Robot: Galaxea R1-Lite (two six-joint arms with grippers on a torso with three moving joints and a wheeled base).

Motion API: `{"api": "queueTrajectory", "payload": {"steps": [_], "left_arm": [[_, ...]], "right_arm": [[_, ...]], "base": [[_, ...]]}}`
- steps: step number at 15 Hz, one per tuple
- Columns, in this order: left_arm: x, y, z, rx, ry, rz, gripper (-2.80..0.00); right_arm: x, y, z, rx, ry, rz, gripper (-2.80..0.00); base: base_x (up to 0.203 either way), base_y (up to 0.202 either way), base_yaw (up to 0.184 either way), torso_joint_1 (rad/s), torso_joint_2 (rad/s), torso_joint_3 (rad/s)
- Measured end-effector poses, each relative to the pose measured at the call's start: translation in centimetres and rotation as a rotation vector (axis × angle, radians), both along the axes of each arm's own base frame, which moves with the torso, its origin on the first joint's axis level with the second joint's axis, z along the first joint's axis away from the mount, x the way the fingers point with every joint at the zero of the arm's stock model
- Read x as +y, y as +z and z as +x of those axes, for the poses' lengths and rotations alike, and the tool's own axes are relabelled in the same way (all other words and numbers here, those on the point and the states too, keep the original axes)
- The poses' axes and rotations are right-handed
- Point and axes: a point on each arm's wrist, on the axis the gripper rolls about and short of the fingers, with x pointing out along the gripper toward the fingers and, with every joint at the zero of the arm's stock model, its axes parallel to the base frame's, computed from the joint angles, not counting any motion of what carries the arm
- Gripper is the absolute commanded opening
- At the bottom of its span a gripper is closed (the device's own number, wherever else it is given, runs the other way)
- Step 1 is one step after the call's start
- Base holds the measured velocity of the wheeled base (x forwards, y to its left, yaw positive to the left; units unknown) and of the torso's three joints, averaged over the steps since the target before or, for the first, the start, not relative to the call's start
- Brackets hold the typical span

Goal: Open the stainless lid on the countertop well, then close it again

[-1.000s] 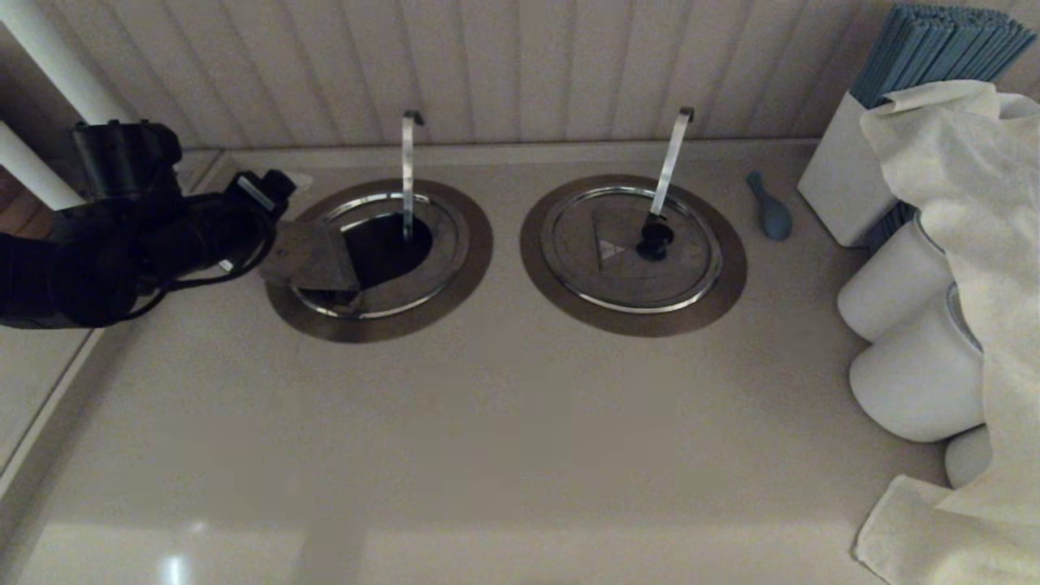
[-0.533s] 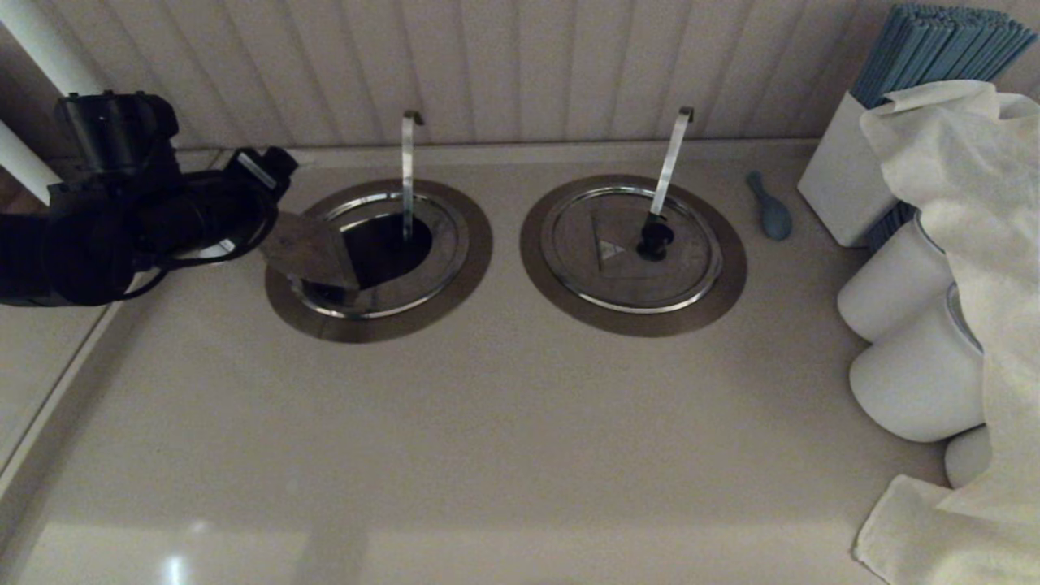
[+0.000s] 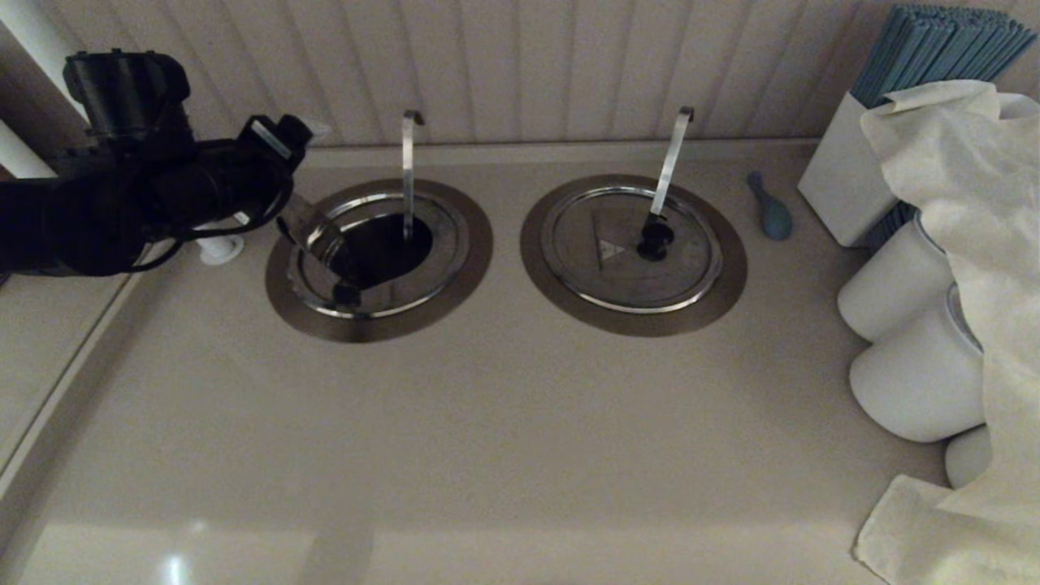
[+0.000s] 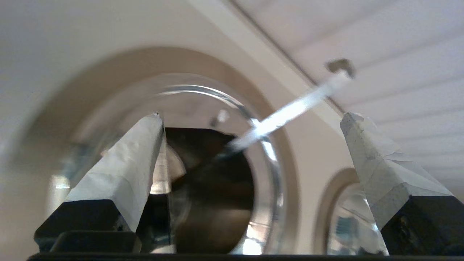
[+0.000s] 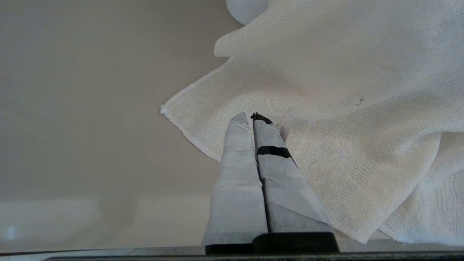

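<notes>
Left tool (image 4: 250, 119) spread beside upraised half of round steel lid (image 3: 313, 231) over dark steel-collared well (image 3: 382, 248); right tool (image 5: 253, 119) pressed together above white cloth (image 5: 344, 108).

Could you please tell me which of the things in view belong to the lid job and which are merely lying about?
Job:
half-raised round stainless lid
dark countertop well with brownish-steel collar
open left gripper above it

Lying about:
closed twin lid
small blue spoon
white cloth
white jars
shut right gripper

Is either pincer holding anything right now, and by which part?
Nothing is held. The left pincer is open beside the raised stainless lid; the right pincer is shut, empty, over a cloth.
</notes>
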Motion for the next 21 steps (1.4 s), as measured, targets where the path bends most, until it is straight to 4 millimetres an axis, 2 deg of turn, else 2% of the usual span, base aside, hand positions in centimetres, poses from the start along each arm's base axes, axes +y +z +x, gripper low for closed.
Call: {"api": "queueTrajectory", "payload": {"steps": [6, 9, 12, 15, 18, 21], "left_arm": [[-4.6, 1.1, 0.9, -0.016, -0.044, -0.001, 0.0], [-5.1, 1.3, 0.8, -0.013, -0.051, 0.001, 0.0], [-5.0, 1.3, 0.5, 0.003, -0.047, 0.005, 0.0], [-3.5, 1.7, -0.4, 0.003, -0.017, 0.007, 0.0], [-1.1, 2.1, -2.5, 0.019, 0.01, 0.072, 0.0], [-0.2, 0.7, -5.2, 0.09, 0.006, 0.263, 0.0]], "right_arm": [[0.0, 0.0, 0.0, 0.0, 0.0, 0.0, -2.8], [0.0, 0.0, 0.0, 0.0, 0.0, 0.0, -2.8], [0.0, 0.0, 0.0, 0.0, 0.0, 0.0, -2.8], [0.0, 0.0, 0.0, 0.0, 0.0, 0.0, -2.8], [0.0, 0.0, 0.0, 0.0, 0.0, 0.0, -2.8], [0.0, 0.0, 0.0, 0.0, 0.0, 0.0, -2.8]], "base": [[0.0, 0.0, 0.0, 0.0, 0.0, 0.0], [0.0, 0.0, 0.0, 0.0, 0.0, 0.0], [0.0, 0.0, 0.0, 0.0, 0.0, 0.0], [0.0, 0.0, 0.0, 0.0, 0.0, 0.0], [0.0, 0.0, 0.0, 0.0, 0.0, 0.0], [0.0, 0.0, 0.0, 0.0, 0.0, 0.0]]}}
